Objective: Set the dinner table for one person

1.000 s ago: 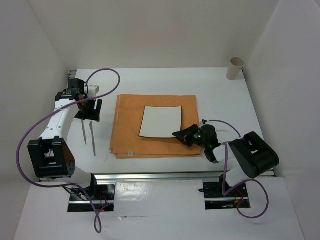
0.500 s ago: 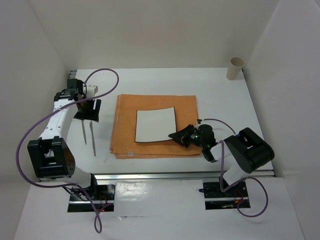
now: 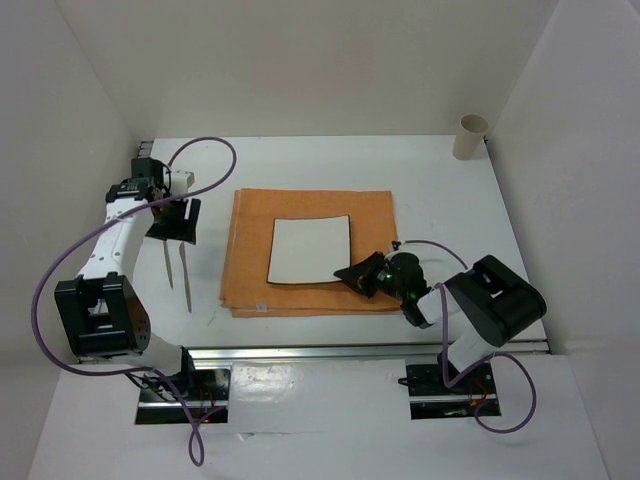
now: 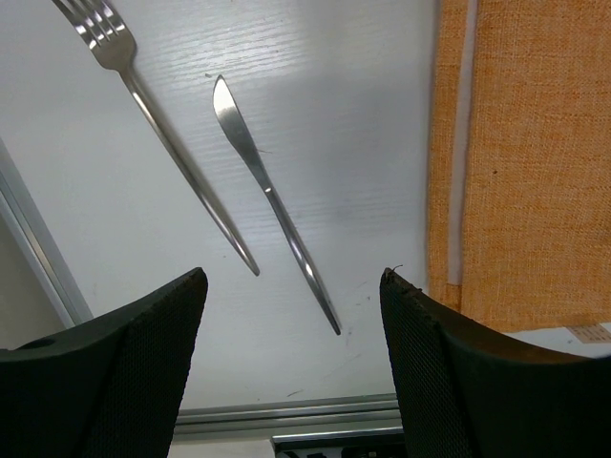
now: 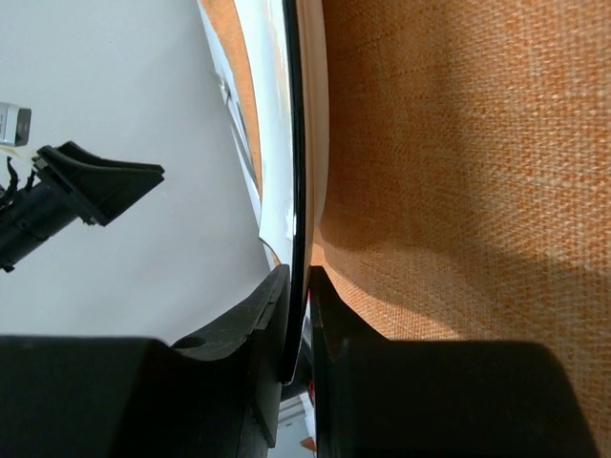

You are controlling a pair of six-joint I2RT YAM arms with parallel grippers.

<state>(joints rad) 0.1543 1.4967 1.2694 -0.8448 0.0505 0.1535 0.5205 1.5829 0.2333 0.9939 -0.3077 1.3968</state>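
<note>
- My right gripper has its two black fingers pinched on the plate's dark rim, one on each face.
- I see the plate edge-on, a thin white strip running up the frame.
- The orange placemat fills everything to the right of it, its weave sharp.
- To the left is the white dinner table, with the left gripper well apart from the plate.
</note>
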